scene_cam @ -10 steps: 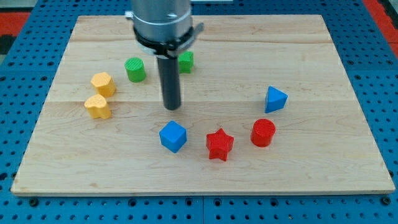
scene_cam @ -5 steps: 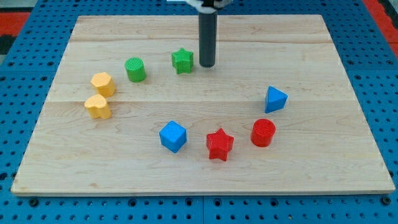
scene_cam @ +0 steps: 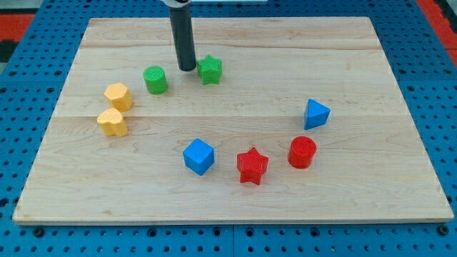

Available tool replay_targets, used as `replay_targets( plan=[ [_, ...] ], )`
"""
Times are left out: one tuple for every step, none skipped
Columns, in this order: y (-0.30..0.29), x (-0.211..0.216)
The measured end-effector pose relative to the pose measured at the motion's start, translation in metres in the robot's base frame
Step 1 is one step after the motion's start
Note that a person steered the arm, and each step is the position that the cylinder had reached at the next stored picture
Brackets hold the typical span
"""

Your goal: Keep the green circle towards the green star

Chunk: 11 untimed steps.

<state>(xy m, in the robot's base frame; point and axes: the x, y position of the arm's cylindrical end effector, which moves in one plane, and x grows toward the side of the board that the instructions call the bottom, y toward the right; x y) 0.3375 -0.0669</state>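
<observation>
On the wooden counter (scene_cam: 357, 64), my tip (scene_cam: 187, 68) has swung from the green star's (scene_cam: 210, 69) right into the gap beside the green circle (scene_cam: 156, 79), neither block pushed yet; the rod carries no fingers.

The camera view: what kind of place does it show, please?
Probably a robotics lab bench. A wooden board lies on a blue perforated panel, with small coloured blocks scattered on it. My tip stands between the green circle and the green star.
</observation>
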Motion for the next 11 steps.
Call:
replay_targets(
  plan=[
    [0.042,0.01],
    [0.084,0.01],
    [0.045,-0.012],
    [-0.023,-0.045],
    [-0.057,-0.031],
    [-0.085,0.003],
    [-0.113,0.01],
    [-0.111,0.024],
    [-0.101,0.04],
    [-0.078,0.039],
    [-0.049,0.037]
  ],
)
